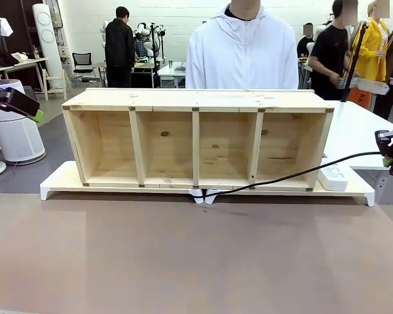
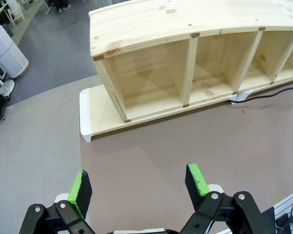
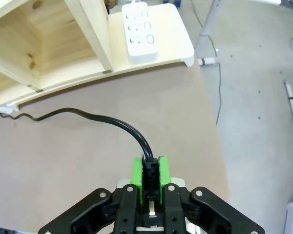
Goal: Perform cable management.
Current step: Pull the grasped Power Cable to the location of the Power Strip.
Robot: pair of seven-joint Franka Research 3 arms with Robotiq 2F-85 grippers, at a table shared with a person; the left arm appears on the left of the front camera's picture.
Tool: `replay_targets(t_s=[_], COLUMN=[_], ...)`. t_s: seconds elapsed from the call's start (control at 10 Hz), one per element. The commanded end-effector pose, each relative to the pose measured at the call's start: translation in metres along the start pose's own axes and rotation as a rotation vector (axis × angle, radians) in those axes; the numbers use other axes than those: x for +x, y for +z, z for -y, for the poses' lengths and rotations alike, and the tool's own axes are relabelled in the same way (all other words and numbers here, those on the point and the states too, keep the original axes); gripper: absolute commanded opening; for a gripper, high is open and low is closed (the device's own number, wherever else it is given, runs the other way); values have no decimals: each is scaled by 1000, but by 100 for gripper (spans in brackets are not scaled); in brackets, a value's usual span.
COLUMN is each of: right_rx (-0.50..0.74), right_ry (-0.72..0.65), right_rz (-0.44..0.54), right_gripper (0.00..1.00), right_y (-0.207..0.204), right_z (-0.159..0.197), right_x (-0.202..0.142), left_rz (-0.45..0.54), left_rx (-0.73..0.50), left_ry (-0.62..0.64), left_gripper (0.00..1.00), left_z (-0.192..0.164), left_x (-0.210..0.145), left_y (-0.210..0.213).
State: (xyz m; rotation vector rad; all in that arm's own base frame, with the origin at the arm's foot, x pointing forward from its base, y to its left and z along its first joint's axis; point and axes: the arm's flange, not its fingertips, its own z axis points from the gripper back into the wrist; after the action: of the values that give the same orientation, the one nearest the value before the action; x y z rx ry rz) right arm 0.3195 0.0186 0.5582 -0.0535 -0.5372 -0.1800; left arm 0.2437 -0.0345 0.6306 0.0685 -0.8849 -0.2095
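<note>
The job looks about half done to me. The cable comes out from under the white stand at the middle of its front edge. From there it runs toward the right edge of the tabletop, lifting up to the right gripper, which is clamped on its end.

In the right wrist view the black plug sits squarely between the two green pads. The cord curves out above them and snakes back across the brown surface to the stand.

The power strip lies on the right end of the stand, just beside the wooden shelf and well apart from the plug. The sockets I can see are free. My guess is that what remains is to bring the plug over there, or to tidy the loose run.

The left gripper hangs over the left side of the tabletop with its fingers spread wide, grasping nothing, far from the cable.
</note>
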Motion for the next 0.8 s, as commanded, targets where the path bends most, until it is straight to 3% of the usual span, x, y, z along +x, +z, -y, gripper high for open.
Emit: replay_targets(t_s=[0.0,0.3,0.5,0.7], right_rx=[5,-1,3,-45], right_ry=[-7,1,-1,84], right_rz=[-8,-5,-55,-74], right_gripper=[16,16,16,16], right_y=[4,1,-15,-18], right_z=[0,0,46,68], right_x=[-3,-1,26,53], left_rz=[7,7,7,7], left_rx=[0,0,0,0], left_ry=[2,2,2,2], left_gripper=[100,100,100,100], left_z=[0,0,0,0], left_x=[1,1,1,1], left_y=[-1,-1,-1,-1])
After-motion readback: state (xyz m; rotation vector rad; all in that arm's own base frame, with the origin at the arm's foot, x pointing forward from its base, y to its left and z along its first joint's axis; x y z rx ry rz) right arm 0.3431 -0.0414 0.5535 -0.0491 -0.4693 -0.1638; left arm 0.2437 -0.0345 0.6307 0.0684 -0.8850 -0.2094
